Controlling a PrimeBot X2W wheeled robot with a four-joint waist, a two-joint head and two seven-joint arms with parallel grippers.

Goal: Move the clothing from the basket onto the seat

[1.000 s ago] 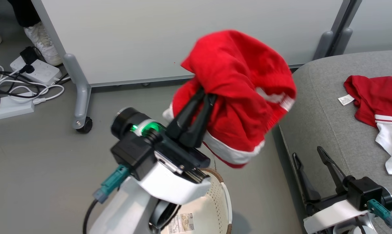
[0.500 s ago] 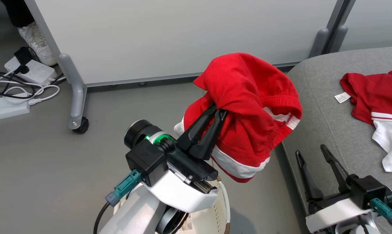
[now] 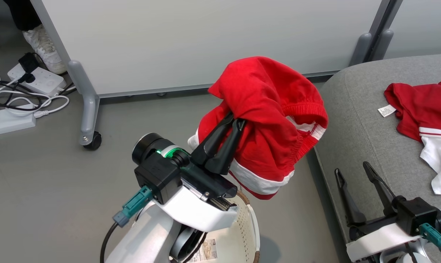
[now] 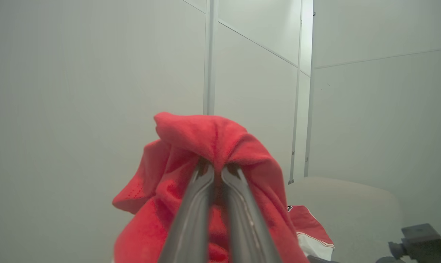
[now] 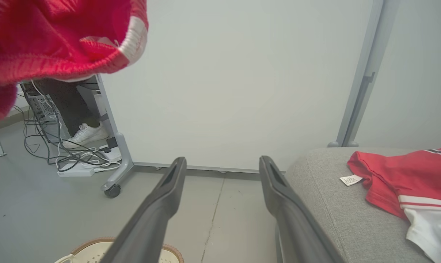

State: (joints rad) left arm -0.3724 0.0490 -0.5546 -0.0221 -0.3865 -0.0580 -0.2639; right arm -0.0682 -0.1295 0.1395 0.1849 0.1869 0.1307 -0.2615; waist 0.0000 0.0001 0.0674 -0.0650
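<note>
left gripper (image 3: 235, 119): pinching red shorts (image 3: 267, 109), which drape over its tips, just off the seat (image 3: 359, 120) | right gripper (image 3: 352, 168): spread wide, empty, over the seat edge

We see white forearms (image 3: 152, 233), black wrist blocks (image 3: 156, 177) and teal cable plugs (image 3: 134, 206). A green ring (image 3: 171, 151) glows at the left wrist; the fingers (image 3: 215, 140) are long, dark.

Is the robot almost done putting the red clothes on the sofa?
Partly, it seems. Done: one red-and-white garment lies on the grey seat. In hand: the left end effector is shut on a second red garment, held in the air beside the seat. Left: carry it over the seat and let go. The arm hides most of the basket, so more may remain.
</note>
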